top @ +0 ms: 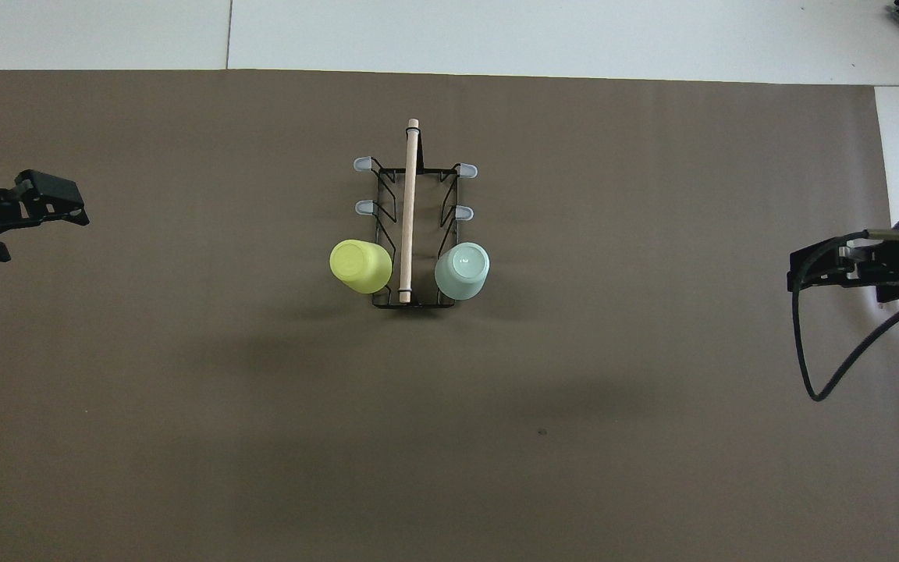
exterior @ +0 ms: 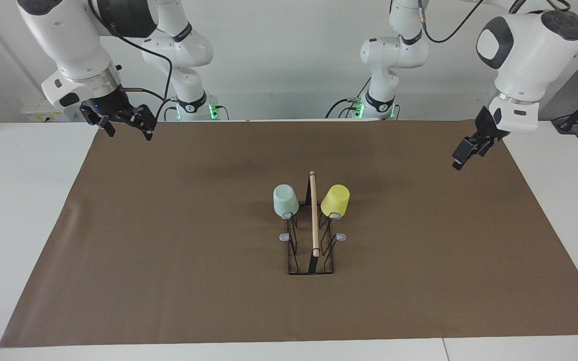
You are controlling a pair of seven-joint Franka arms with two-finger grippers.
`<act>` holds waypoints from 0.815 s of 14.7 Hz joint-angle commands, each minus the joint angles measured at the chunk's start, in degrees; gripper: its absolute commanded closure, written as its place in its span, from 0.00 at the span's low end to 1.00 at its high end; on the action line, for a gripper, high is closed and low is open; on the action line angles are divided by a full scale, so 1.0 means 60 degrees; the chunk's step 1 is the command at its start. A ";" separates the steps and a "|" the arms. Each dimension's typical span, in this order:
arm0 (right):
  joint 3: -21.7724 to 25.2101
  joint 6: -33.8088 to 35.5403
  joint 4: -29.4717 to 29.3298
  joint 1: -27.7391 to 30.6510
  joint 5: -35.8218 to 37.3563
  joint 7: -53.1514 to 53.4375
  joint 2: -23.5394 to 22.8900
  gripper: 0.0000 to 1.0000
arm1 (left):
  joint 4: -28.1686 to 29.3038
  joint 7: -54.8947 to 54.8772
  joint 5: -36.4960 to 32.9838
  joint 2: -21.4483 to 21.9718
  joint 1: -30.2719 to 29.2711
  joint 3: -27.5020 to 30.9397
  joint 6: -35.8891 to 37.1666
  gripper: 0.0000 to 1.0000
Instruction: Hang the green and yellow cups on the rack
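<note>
The black wire rack (exterior: 313, 215) (top: 410, 203) with its wooden rod stands mid-mat. The pale green cup (exterior: 285, 200) (top: 462, 270) hangs upside down on the prong nearest the robots, on the right arm's side. The yellow cup (exterior: 334, 200) (top: 360, 264) hangs the same way on the left arm's side. My left gripper (exterior: 458, 159) (top: 44, 234) hovers open and holds nothing, over the mat's edge at the left arm's end. Over the mat's edge at the right arm's end, my right gripper (exterior: 125, 129) (top: 797, 272) is raised, open and holds nothing.
A brown mat (exterior: 168, 250) covers most of the white table (exterior: 18, 225). Grey-tipped prongs (exterior: 285, 236) (top: 362, 164) farther along the rack carry nothing. A black cable (top: 808, 375) loops off the right gripper.
</note>
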State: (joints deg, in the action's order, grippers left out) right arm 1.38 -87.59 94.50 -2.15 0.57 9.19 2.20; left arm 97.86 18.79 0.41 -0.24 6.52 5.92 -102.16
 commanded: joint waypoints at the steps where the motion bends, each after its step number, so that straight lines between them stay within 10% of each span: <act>1: -0.0010 0.0097 -0.0003 0.0036 -0.0256 0.0124 0.0116 0.00 | 0.0024 -0.2115 0.0166 0.0260 -0.0354 -0.0020 0.0327 0.00; 12: -0.0010 -0.0137 0.0012 0.0153 -0.0212 0.0095 0.0116 0.00 | -0.1263 -0.4260 0.0004 0.0407 -0.0340 -0.0210 0.2331 0.00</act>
State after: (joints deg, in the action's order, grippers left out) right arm 1.54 -87.77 94.50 -1.89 0.28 9.21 2.38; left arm 92.73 -5.12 0.43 2.35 4.92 5.05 -92.14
